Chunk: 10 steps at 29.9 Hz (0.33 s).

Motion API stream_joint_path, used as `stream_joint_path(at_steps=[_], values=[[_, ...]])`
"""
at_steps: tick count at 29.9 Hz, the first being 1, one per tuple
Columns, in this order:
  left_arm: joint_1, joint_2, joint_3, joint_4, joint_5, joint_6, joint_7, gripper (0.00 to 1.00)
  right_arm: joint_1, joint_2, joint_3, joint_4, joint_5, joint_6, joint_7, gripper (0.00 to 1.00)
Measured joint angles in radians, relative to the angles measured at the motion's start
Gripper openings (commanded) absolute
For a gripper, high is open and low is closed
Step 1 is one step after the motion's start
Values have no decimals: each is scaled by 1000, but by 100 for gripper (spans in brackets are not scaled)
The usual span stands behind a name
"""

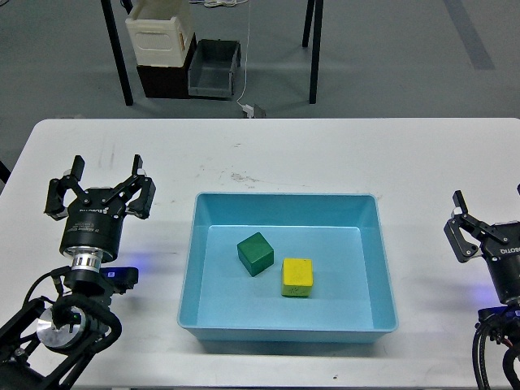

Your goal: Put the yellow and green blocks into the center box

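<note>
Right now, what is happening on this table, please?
Nothing is being held at this moment. The green block and the yellow block both lie inside the light-blue tray, close beside each other. The left gripper is open and stands over the table to the left of the tray. The right gripper is at the right edge, also empty. The placing looks done.

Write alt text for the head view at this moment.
A green block and a yellow block sit side by side inside a light-blue tray on a white table. The left gripper is open and empty beside the tray; the right gripper holds nothing.
</note>
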Motion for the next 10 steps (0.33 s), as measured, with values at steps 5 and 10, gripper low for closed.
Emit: stream_joint_path(at_steps=[5, 10], values=[[3, -16, 1, 6, -4, -2, 2, 100, 1, 0, 0, -23, 4, 12, 4, 100], [11, -18, 2, 9, -4, -3, -5, 100, 1, 0, 4, -28, 3, 12, 10, 100]])
